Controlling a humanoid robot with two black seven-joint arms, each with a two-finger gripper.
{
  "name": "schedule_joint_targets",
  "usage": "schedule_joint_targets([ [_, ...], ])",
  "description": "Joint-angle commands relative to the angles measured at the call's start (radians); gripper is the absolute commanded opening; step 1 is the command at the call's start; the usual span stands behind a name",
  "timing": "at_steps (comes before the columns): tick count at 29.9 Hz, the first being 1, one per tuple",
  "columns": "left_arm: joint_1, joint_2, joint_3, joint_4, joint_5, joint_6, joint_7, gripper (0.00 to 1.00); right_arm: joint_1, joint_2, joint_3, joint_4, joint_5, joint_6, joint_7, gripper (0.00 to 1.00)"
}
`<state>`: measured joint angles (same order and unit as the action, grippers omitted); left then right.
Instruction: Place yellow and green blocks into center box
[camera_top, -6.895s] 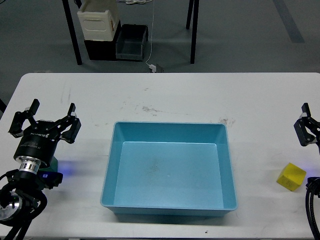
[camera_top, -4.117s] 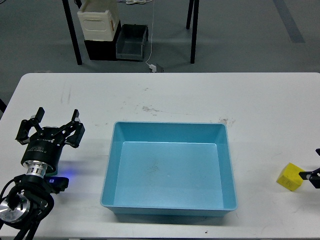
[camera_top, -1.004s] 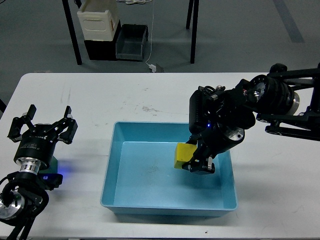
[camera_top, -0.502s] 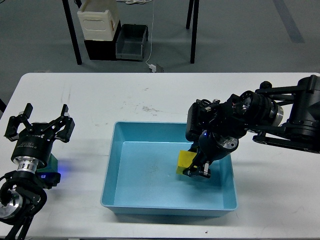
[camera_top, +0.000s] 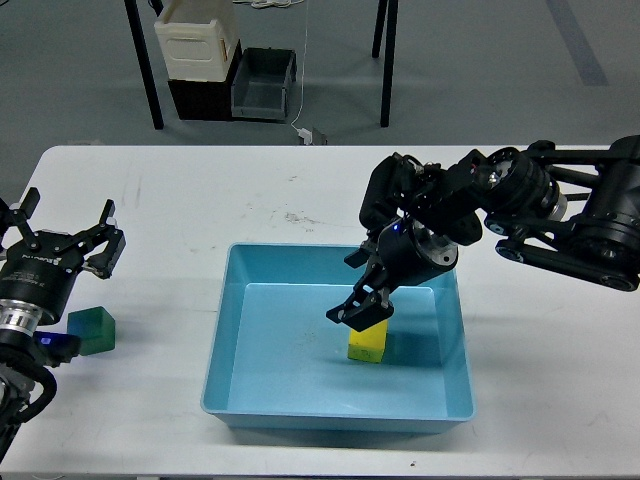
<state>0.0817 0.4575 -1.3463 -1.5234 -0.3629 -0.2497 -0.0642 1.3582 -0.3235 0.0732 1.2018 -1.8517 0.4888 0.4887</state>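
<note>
Right arm reaching down-left into tray, jaws released just above yellow block. Left gripper upright, jaws spread, beside green block on tabletop.

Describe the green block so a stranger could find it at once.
Start at the light-blue tray in the middle of the white table, then look left past its wall to the table's left edge. There, just below the left gripper, sits the green block, a small cube; the yellow block lies inside the tray.
</note>
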Motion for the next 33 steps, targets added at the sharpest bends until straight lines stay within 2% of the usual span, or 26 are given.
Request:
schedule_joint_targets([
  [1,-0.048,0.069,-0.013,0.005,-0.010,0.010,0.032,1.00,-0.034,-0.011,0.218,-0.001,0.005,-0.001,0.000,0.97],
  [4,-0.094,0.115,-0.011,0.017,0.001,0.030,0.050,1.00,-0.131,0.001,0.411,0.002,0.016,-0.041,0.000,0.97],
  [7,-0.146,0.151,-0.002,0.044,0.005,0.053,0.090,1.00,-0.233,0.047,0.561,0.013,0.020,-0.117,0.000,0.97],
  [10,-0.192,0.159,-0.004,0.084,0.073,0.029,0.086,1.00,-0.326,0.090,0.666,0.015,0.023,-0.214,0.000,0.97],
  [13,-0.236,0.159,-0.017,0.126,0.223,-0.029,0.077,1.00,-0.419,0.104,0.744,0.018,0.054,-0.307,0.000,0.97],
  [15,-0.256,0.161,-0.031,0.155,0.329,-0.062,0.038,1.00,-0.479,0.103,0.790,0.048,0.135,-0.329,0.000,0.97],
  [16,-0.266,0.161,-0.034,0.169,0.385,-0.077,0.005,1.00,-0.507,0.098,0.818,0.070,0.191,-0.331,0.000,0.97],
  [19,-0.290,0.176,-0.036,0.199,0.588,-0.134,-0.138,1.00,-0.605,0.080,0.922,0.137,0.377,-0.331,-0.031,0.97],
  [23,-0.298,0.211,-0.036,0.206,0.803,-0.212,-0.340,1.00,-0.744,0.080,1.103,0.182,0.505,-0.331,-0.081,0.97],
  [25,-0.315,0.245,-0.036,0.209,0.884,-0.239,-0.416,1.00,-0.804,0.090,1.189,0.189,0.534,-0.338,-0.085,0.97],
  [30,-0.333,0.351,-0.034,0.207,1.048,-0.239,-0.424,0.98,-0.981,0.135,1.364,0.246,0.585,-0.348,-0.085,0.97],
  [33,-0.373,0.362,-0.034,0.207,1.229,-0.239,-0.424,0.92,-1.111,0.149,1.451,0.307,0.585,-0.349,-0.085,0.97],
])
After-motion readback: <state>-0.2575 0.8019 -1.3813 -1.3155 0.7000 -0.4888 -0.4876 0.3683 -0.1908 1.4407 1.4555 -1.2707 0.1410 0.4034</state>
